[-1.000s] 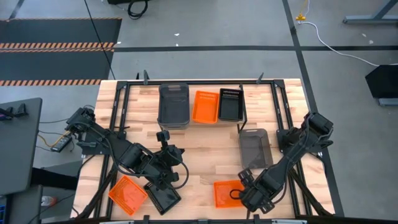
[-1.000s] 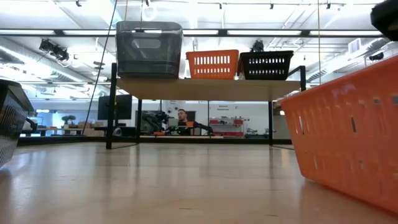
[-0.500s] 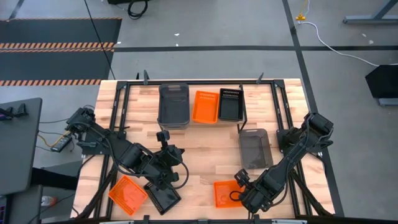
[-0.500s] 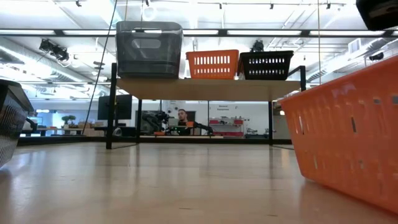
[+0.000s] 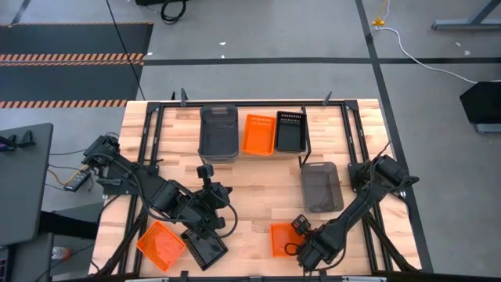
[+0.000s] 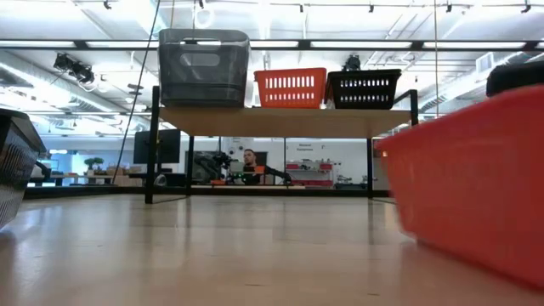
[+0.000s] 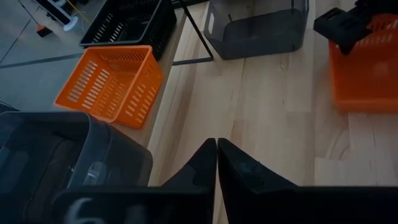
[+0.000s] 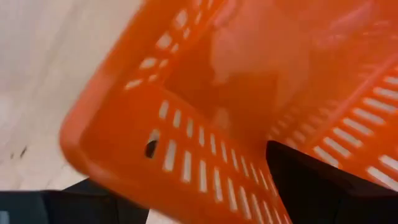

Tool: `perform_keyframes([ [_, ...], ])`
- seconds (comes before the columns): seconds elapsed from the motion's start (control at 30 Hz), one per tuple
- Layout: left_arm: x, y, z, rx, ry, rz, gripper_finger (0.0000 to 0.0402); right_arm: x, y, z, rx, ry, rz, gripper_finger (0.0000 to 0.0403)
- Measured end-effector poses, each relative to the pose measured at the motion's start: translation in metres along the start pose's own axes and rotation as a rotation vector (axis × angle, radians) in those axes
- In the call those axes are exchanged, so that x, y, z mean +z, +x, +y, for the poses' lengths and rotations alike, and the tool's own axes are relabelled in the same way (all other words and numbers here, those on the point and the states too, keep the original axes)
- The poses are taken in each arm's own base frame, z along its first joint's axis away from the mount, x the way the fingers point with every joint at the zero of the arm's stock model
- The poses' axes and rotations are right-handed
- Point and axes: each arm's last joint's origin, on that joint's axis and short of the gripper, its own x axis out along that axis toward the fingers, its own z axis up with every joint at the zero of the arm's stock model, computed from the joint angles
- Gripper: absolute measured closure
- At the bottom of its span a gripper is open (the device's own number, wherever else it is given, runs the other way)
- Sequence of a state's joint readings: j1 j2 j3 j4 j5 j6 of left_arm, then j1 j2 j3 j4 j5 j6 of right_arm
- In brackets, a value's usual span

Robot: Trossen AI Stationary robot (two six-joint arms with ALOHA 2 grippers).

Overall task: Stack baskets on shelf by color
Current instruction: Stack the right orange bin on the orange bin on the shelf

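Shelf point(image 5: 252, 107) holds grey point(image 5: 218, 130), orange point(image 5: 258, 134), black point(image 5: 289, 131) baskets in a row. On tabletop: grey basket point(image 5: 321, 187) right, orange point(image 5: 282, 239) near front, orange point(image 5: 160, 244) and black point(image 5: 205, 249) front-left.

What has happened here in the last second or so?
The right claw, open, has lowered to the orange basket lying at the table's near edge; nothing is lifted yet. The left claw stayed shut and parked. The three baskets on the shelf and the grey basket have not moved.
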State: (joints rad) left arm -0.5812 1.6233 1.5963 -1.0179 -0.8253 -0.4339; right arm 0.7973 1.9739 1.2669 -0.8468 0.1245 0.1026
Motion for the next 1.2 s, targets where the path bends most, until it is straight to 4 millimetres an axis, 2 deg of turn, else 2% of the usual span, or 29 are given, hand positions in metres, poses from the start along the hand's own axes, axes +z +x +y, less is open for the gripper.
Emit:
perform_keyframes([
  [0.13,0.0,0.0,0.0,-0.001,-0.001,-0.001,0.0378,0.003,-0.001,-0.006,-0.026,0.059,-0.001,0.0106],
  [0.3,0.0,0.0,0.0,-0.001,-0.002,-0.002,0.0383,0.011,-0.006,-0.016,-0.069,0.179,-0.059,0.0114],
  [0.47,0.0,0.0,0.0,-0.001,-0.002,-0.002,0.0384,0.02,-0.005,-0.023,-0.063,0.222,-0.135,0.0126],
  [0.6,0.0,0.0,0.0,-0.001,-0.002,-0.002,0.0378,0.025,-0.005,-0.031,-0.049,0.251,-0.186,0.0178],
  [0.9,0.0,0.0,0.0,-0.001,-0.002,-0.002,0.0385,0.035,-0.006,-0.04,-0.027,0.284,-0.288,0.0385],
  [1.1,0.0,0.0,0.0,-0.001,-0.002,-0.002,0.038,0.041,-0.01,-0.05,-0.07,0.326,-0.347,0.0377],
  [1.2,0.0,0.0,0.0,-0.001,-0.001,-0.002,0.0378,0.053,-0.028,-0.058,-0.096,0.327,-0.39,0.0387],
])
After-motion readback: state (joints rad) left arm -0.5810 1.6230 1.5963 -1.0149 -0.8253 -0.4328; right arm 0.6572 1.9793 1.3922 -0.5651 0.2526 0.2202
